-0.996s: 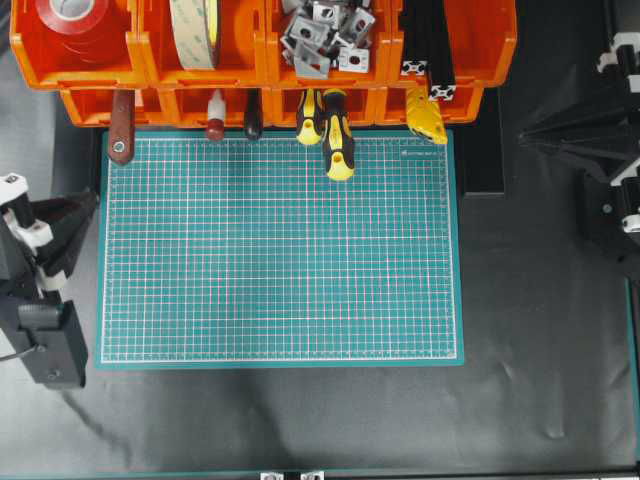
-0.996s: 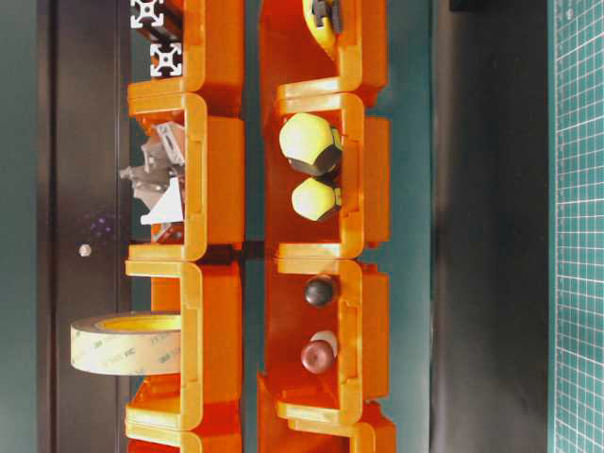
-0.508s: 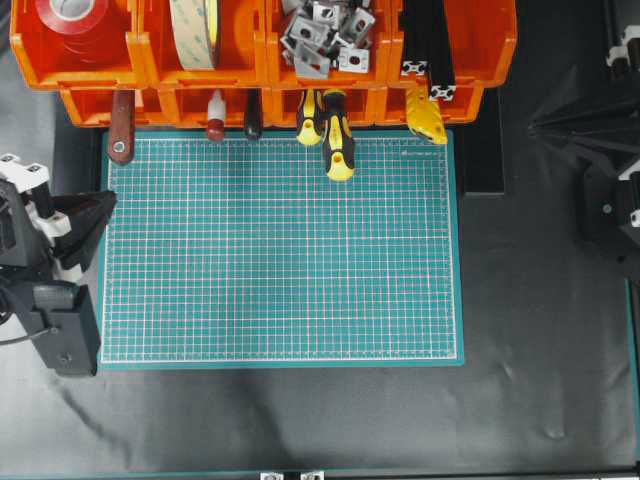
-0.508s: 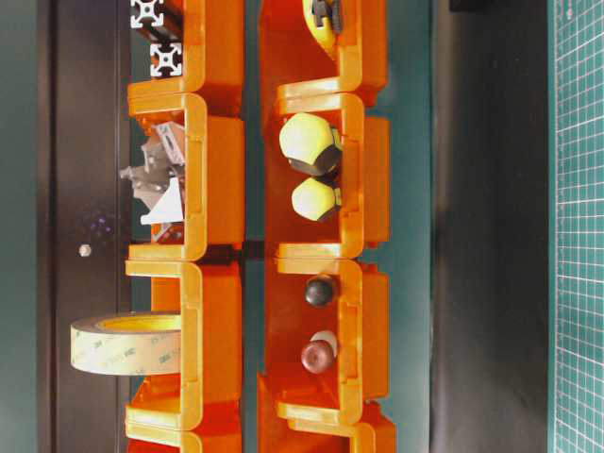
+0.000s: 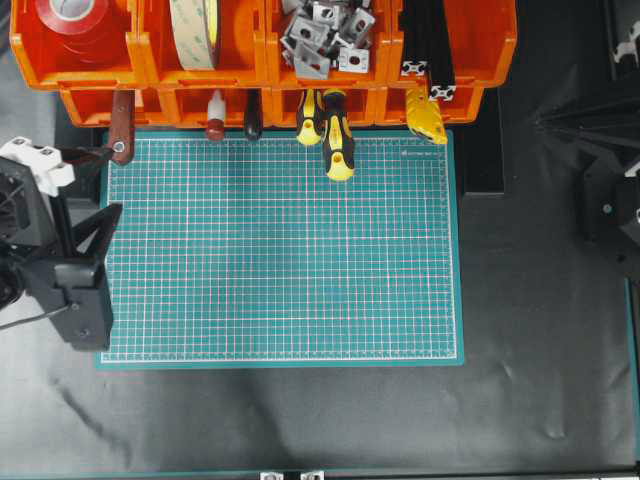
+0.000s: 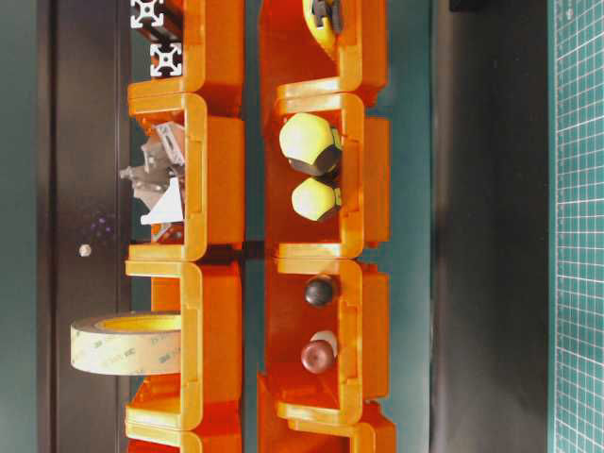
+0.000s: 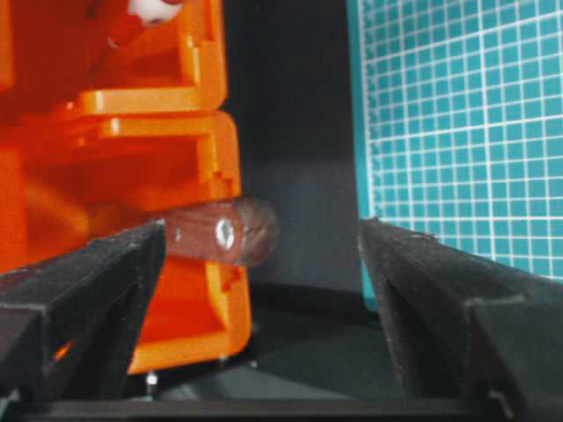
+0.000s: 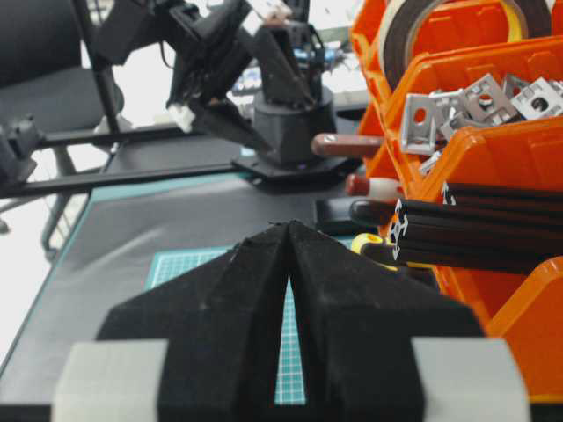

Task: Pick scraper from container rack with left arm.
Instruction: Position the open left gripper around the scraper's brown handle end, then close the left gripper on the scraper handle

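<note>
Left hand (image 7: 259, 290) has swung toward the rack (image 5: 260, 60) and spread its fingers wide, empty. Scraper (image 5: 122, 125) remains in the lower left bin, handle protruding. Approach under way; grasp pending.

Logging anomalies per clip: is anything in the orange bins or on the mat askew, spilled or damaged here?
Nothing looks spilled or damaged. The scraper sits in the lower tier of the container rack, its handle poking out over the mat's corner. One yellow-and-black screwdriver juts further out than its neighbour, slightly slanted. That looks like ordinary storage.
</note>
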